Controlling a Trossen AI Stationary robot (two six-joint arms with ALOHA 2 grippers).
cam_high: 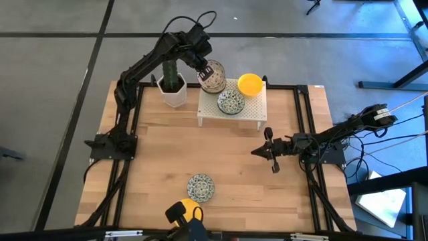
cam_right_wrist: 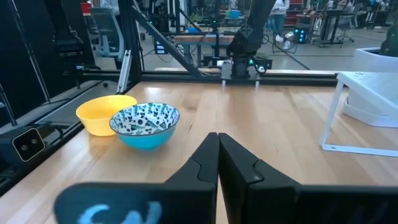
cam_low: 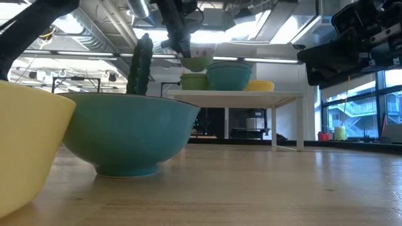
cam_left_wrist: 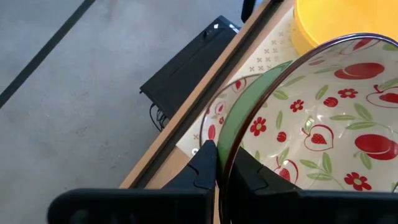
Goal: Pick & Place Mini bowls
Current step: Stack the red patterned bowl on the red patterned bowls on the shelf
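Note:
My left gripper (cam_left_wrist: pixel 224 163) is over the far left corner of the white rack (cam_high: pixel 257 117), shut on a mini bowl with red floral specks and a green outside (cam_high: pixel 213 75). Under it on the rack lies a second red-specked bowl (cam_left_wrist: pixel 217 112). A blue-green patterned bowl (cam_high: pixel 231 102) and a yellow bowl (cam_high: pixel 250 84) also stand on the rack. Near the table's front edge stand another blue-green bowl (cam_high: pixel 200 187) and another yellow bowl (cam_high: pixel 189 209). My right gripper (cam_high: pixel 262 152) hovers shut at the table's right, holding nothing. My left gripper pinches the red-specked bowl's rim (cam_left_wrist: pixel 231 152), one finger (cam_left_wrist: pixel 204 163) on the green outer wall and the other (cam_left_wrist: pixel 252 171) inside. The fingers slant down from the table's left side. The bowl hangs tilted above the second red-specked bowl; whether the two touch I cannot tell.
A white hexagonal pot with a cactus (cam_high: pixel 172 87) stands just left of the rack, close under my left arm. A black frame (cam_high: pixel 304 120) runs along the table's edges. Bare wood (cam_high: pixel 200 144) lies between the rack and the two front bowls.

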